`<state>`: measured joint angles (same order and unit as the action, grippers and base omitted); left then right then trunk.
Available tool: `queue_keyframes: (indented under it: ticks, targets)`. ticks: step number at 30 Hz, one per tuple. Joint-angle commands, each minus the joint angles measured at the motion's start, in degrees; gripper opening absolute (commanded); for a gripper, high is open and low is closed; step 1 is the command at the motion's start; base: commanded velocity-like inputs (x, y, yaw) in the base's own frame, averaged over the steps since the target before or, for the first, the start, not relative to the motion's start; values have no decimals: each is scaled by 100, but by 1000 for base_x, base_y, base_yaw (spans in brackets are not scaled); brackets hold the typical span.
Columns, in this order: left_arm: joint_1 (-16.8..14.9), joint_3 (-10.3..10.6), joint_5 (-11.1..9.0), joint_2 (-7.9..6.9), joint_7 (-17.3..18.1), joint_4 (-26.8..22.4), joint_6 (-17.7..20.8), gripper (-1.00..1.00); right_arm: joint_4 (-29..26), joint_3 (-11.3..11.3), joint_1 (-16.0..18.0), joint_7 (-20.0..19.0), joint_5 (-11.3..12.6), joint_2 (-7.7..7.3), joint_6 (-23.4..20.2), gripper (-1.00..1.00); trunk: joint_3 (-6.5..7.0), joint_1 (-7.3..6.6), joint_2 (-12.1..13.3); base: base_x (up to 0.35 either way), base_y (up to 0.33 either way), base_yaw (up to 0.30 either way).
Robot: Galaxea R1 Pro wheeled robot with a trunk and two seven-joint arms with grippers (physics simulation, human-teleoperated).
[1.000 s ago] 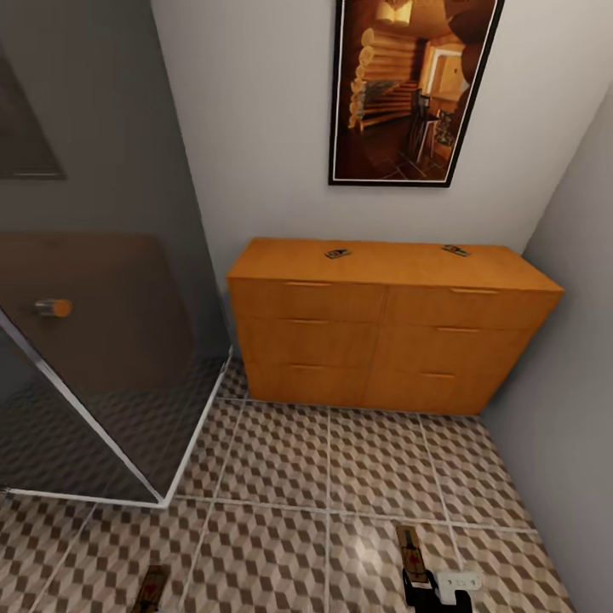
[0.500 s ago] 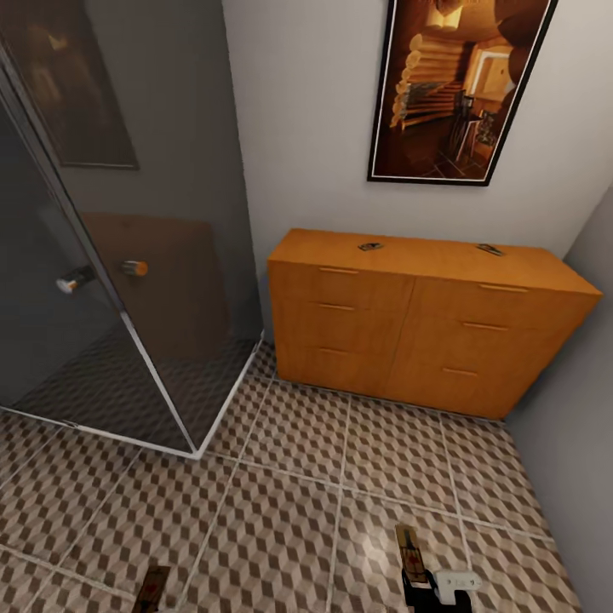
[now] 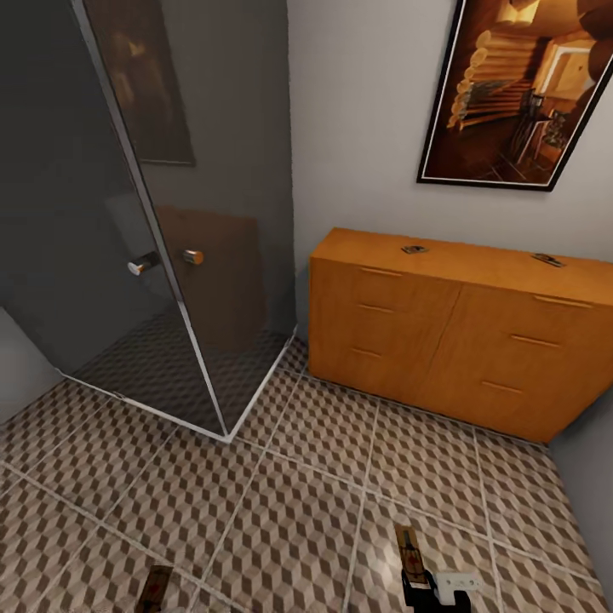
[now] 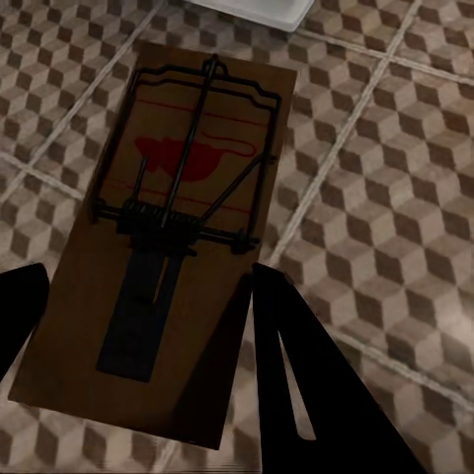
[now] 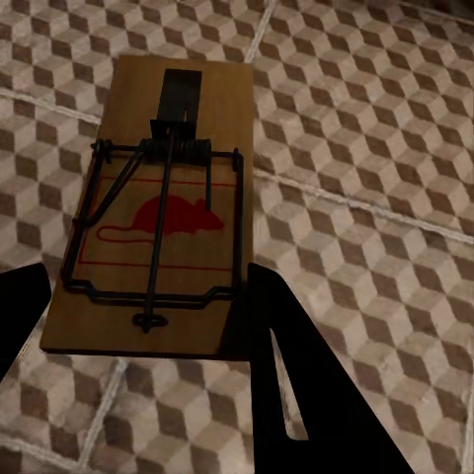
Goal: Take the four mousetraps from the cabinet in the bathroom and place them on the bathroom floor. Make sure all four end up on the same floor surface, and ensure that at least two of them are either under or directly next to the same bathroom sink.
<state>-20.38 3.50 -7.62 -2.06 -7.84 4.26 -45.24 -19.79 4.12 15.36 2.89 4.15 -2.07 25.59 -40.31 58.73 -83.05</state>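
Here each tool pinches a trap: the left tool (image 4: 138,296) grips one mousetrap (image 4: 163,237), the right tool (image 5: 138,286) another (image 5: 153,212) (above the tiled floor (image 3: 281,511)). Two more (image 3: 414,249) (image 3: 547,260) lie along the cabinet's (image 3: 451,340) top back edge.

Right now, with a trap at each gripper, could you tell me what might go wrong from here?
1. The flat brown wooden mousetrap sits edge-held between the left gripper fingers; it could slip during travel.
2. The right gripper mousetrap looks equally exposed.
3. The dark glass shower door stands nearby; turning could clip it.
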Motion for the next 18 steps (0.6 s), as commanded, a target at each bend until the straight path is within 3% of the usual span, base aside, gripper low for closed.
queue_keyframes:
  ticks: [1, 18]
  targets:
    - [-10, 37, -29, 12, -25, 22, -29, -100, 1, 45, 2, 27, 43, -5, 17, -100, -4, 0, -3, -1, 0, 286]
    - [-10, 37, -29, 30, -25, 22, -29, -100, 10, 45, 2, 27, 42, -2, 17, -100, -4, 0, -3, 0, 0, 288]
